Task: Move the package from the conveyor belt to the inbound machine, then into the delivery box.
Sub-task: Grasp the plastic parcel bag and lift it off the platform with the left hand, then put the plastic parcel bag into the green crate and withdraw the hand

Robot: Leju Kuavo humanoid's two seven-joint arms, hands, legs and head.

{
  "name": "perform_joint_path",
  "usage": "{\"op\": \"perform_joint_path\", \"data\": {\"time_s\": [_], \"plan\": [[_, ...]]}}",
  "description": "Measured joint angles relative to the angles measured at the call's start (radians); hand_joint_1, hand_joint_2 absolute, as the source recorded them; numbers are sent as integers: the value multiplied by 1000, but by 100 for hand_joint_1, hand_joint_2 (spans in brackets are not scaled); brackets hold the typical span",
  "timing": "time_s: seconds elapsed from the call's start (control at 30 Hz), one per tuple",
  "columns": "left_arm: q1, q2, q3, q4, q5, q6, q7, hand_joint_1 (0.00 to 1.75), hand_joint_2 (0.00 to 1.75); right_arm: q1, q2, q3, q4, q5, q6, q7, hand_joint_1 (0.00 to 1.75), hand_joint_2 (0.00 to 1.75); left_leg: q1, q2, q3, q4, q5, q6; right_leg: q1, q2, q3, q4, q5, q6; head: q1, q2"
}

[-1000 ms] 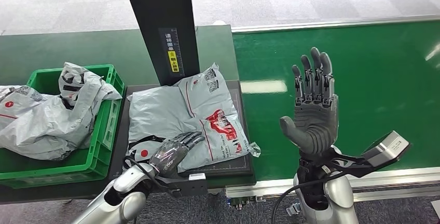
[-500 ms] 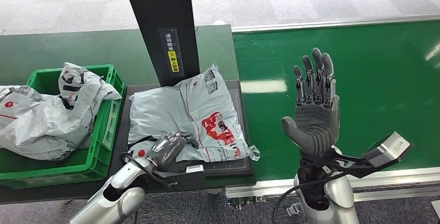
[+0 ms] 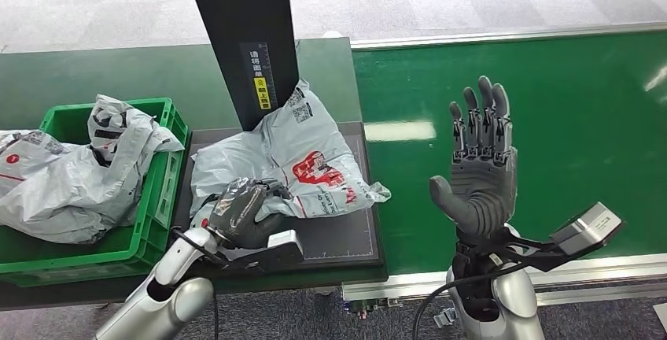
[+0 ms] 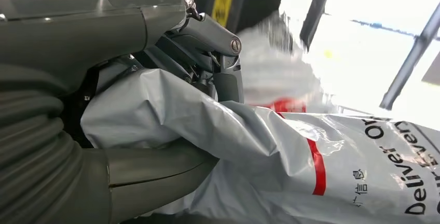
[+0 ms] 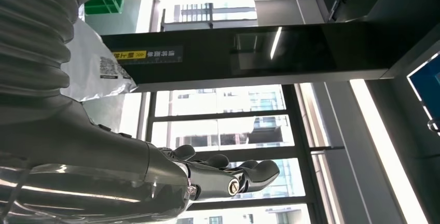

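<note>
Head view: left hand (image 3: 242, 212) grips the grey package (image 3: 299, 163) on the black inbound machine (image 3: 338, 234), while right hand (image 3: 478, 173) hovers with fingers (image 3: 480, 116) spread, holding nothing.

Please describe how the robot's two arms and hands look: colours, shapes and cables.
Both arms are rounded silver metal. The left hand and the right hand are dark grey, with segmented fingers and a thick thumb. Black cables run along each wrist, beside a silver camera block.

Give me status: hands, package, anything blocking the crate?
Left hand grips the package on the inbound machine platform. Right hand open, raised over the conveyor belt. Green delivery box already holds grey bags; path looks clear.
</note>
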State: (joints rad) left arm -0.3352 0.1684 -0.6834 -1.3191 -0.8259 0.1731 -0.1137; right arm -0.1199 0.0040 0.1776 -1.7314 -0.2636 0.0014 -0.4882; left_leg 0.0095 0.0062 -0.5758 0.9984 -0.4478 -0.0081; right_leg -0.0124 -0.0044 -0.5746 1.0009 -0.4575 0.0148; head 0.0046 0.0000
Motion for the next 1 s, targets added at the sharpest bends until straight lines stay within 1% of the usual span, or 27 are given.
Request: {"op": "perform_joint_path", "data": {"time_s": [0.1, 0.2, 0.33, 0.4, 0.57, 0.73, 0.9, 1.0], "plan": [[20, 3, 49, -97, 14, 113, -19, 175, 175, 12, 0, 0, -11, 8, -16, 1, 0, 175, 0, 0, 0, 0, 0, 0, 0, 0, 0, 0, 0, 0, 0, 0], [40, 8, 96, -192, 34, 192, -40, 175, 175, 14, 0, 0, -20, 12, -30, 8, 0, 175, 0, 0, 0, 0, 0, 0, 0, 0, 0, 0, 0, 0, 0, 0], [74, 10, 170, -329, 71, 312, -96, 175, 175, 17, 0, 0, -30, 13, -57, 13, 0, 175, 0, 0, 0, 0, 0, 0, 0, 0, 0, 0, 0, 0, 0, 0], [83, 11, 207, -384, 94, 356, -121, 175, 175, 19, 0, 0, -35, 14, -76, 13, 0, 175, 0, 0, 0, 0, 0, 0, 0, 0, 0, 0, 0, 0, 0, 0], [98, 11, 297, -484, 118, 408, -147, 175, 175, 40, 0, 0, -54, 14, -100, 8, 0, 175, 0, 0, 0, 0, 0, 0, 0, 0, 0, 0, 0, 0, 0, 0], [139, 11, 387, -552, 124, 458, -164, 175, 175, 50, 0, 0, -68, 15, -96, 9, 0, 175, 0, 0, 0, 0, 0, 0, 0, 0, 0, 0, 0, 0, 0, 0], [168, 15, 497, -576, 153, 513, -184, 175, 175, 54, 1, 0, -71, 24, -88, 13, 0, 175, 0, 0, 0, 0, 0, 0, 0, 0, 0, 0, 0, 0, 0, 0], [174, 17, 575, -575, 165, 521, -186, 175, 175, 61, 1, -1, -71, 26, -84, 13, 0, 175, 0, 1, 0, 0, 0, 0, 0, 0, 0, 0, 0, 0, 0, 0]]}}
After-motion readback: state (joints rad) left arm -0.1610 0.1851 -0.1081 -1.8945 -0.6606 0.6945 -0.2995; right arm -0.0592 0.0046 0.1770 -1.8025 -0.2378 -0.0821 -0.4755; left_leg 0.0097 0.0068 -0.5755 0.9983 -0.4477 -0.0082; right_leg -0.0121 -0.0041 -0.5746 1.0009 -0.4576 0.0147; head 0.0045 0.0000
